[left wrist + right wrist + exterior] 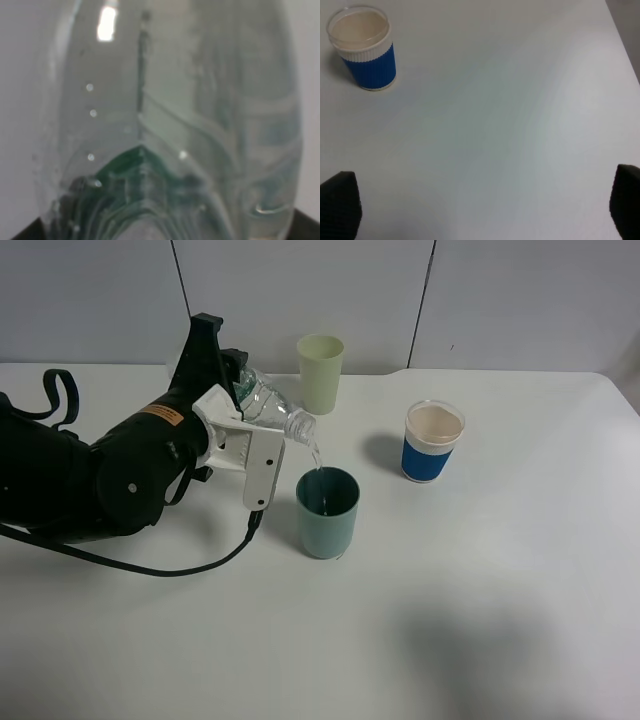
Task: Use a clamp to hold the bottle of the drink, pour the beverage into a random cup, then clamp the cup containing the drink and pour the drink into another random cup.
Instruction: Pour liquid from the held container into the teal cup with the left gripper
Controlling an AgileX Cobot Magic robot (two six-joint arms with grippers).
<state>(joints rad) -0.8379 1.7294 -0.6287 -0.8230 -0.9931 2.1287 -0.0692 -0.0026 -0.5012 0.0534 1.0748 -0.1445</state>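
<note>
Left clamp: my left clamp (245,418) sits left of centre in the high view, pressed tight on the bottle's body.
Bottle: the bottle (268,405) lies tipped in my grip, its open mouth pointing down and right, just above the teal cup's rim. It fills the left wrist view, too blurred to tell how much liquid it holds.
Beverage: the beverage (314,454) falls in a thin clear stream from the mouth into the teal cup.
Teal cup: the teal cup (327,512) stands upright at centre, just right of my clamp, not touching it.
Pale yellow-green cup: the pale yellow-green cup (320,372) stands upright at top centre.
Blue-banded cup: the blue-banded cup (433,443) stands upright right of centre, well apart from the teal cup.
Right clamp: my right clamp (482,207) is spread wide with nothing in it, its fingertips (340,202) at the wrist view's lower corners over the table (510,125).
</note>
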